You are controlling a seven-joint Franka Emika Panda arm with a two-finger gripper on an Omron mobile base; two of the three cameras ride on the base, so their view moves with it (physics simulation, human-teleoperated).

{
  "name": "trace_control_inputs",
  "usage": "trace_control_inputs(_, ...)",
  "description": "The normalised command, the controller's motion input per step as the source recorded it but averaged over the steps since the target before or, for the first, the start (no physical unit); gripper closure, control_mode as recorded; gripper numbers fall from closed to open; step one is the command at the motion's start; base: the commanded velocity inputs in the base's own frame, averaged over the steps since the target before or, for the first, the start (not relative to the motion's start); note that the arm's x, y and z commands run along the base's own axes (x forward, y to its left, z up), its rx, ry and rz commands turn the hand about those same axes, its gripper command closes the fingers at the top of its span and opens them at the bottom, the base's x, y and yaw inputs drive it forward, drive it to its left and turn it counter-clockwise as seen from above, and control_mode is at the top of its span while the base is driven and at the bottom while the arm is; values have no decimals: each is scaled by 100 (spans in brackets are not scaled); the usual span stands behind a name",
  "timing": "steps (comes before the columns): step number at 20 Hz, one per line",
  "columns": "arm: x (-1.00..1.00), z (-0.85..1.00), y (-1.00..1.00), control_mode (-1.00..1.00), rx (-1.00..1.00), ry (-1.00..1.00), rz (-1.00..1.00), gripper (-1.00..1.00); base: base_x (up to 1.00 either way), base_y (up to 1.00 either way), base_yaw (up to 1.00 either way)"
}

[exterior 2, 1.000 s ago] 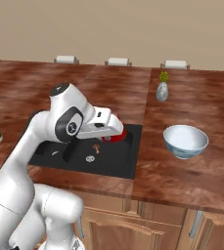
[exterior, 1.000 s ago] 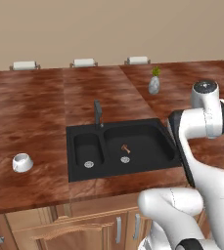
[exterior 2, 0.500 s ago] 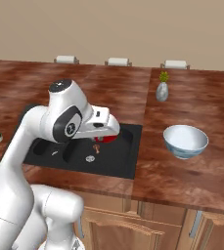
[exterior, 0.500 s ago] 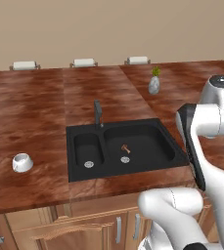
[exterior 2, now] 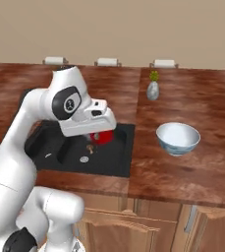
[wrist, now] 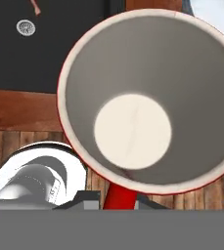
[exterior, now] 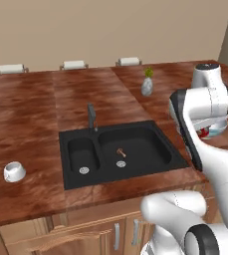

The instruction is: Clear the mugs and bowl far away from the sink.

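Observation:
My gripper (exterior 2: pixel 101 133) is shut on the red mug (exterior 2: pixel 102 137), holding it in the air near the counter's front edge, right of the black sink (exterior 2: pixel 79 150). From the hand view I look straight into the red mug (wrist: pixel 147 97), with its white inside and its red handle at the bottom. A sliver of the red mug (exterior: pixel 203 132) peeks out behind my arm. The white mug (exterior: pixel 14 171) stands on the counter left of the sink (exterior: pixel 120 149). The bowl (exterior 2: pixel 178 138) sits on the counter right of the sink, apart from the gripper.
A small grey vase (exterior 2: pixel 153 90) with a green sprig stands behind the bowl. A slim dark faucet (exterior: pixel 91 117) rises at the sink's back edge. A small brown item (exterior: pixel 120 152) lies in the larger basin. The brown wooden counter (exterior: pixel 31 109) stretches wide to the left.
The arm's upper links have swung round while the gripper kept hold of the red mug; the mug has shifted only slightly near the counter's front edge, right of the sink.

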Motion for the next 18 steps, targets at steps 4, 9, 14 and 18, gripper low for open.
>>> trace_control_inputs(4, 0, 0, 0, 100, 0, 0, 0, 100, 0, 0, -98)
trace_control_inputs(9, 0, 0, 0, 100, 0, 0, 0, 100, 0, 0, -100)
trace_control_inputs(14, 0, 0, 0, 100, 0, 0, 0, 100, 0, 0, -100)
trace_control_inputs(18, 0, 0, 0, 100, 0, 0, 0, 100, 0, 0, -100)
